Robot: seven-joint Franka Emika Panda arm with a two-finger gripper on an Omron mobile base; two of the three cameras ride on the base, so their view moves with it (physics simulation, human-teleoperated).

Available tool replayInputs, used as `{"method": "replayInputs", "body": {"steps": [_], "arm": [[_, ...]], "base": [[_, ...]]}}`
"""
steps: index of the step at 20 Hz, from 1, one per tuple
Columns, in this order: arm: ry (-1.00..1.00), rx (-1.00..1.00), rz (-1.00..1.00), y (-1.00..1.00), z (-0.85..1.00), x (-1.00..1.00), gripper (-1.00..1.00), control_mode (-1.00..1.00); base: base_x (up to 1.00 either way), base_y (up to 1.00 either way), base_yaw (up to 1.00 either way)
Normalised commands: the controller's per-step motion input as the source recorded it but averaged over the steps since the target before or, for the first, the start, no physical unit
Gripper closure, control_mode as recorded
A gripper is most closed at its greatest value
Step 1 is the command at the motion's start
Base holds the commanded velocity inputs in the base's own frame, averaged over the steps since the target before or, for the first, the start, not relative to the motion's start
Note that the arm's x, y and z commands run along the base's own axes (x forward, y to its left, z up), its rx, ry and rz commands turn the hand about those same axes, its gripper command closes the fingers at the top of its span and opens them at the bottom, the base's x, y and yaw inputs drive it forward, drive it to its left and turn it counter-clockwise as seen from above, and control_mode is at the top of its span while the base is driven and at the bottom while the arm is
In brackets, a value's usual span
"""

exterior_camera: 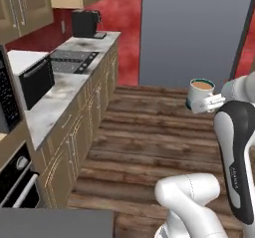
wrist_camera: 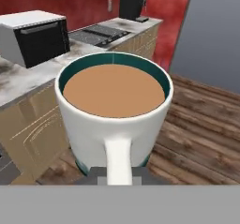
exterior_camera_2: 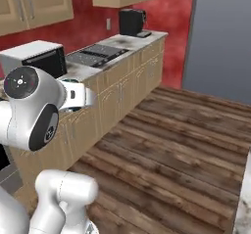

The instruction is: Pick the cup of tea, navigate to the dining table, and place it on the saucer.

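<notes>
Dark wood plank floor (exterior_camera: 149,137), marble counter (exterior_camera: 60,90), gripper (wrist_camera: 118,175) clamping glossy round cup of tea (wrist_camera: 115,110) by handle

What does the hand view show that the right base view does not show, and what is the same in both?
Hand view alone: the cup of tea, brown tea inside, its handle between the shut gripper tips. Right base view alone: the arm's large white joint and a marble edge at lower right. Both: coffee machine, cooktop, toaster oven, red wall, wood floor.
</notes>
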Motion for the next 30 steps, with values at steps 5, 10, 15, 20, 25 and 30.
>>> {"method": "replayInputs", "body": {"steps": [5, 10, 15, 20, 25, 30], "arm": [[0.00, 0.00, 0.00, 0.00, 0.00, 0.00, 1.00, 1.00], [0.00, 0.00, 0.00, 0.00, 0.00, 0.00, 1.00, 1.00], [0.00, 0.00, 0.00, 0.00, 0.00, 0.00, 1.00, 1.00], [0.00, 0.00, 0.00, 0.00, 0.00, 0.00, 1.00, 1.00], [0.00, 0.00, 0.00, 0.00, 0.00, 0.00, 1.00, 1.00], [0.00, 0.00, 0.00, 0.00, 0.00, 0.00, 1.00, 1.00]], "base": [[0.00, -0.27, -0.81], [0.00, -0.27, -0.76], [-0.12, 0.00, -0.64], [0.00, 0.01, -0.59], [0.01, 0.30, -0.40], [0.24, 0.25, -0.31]]}}
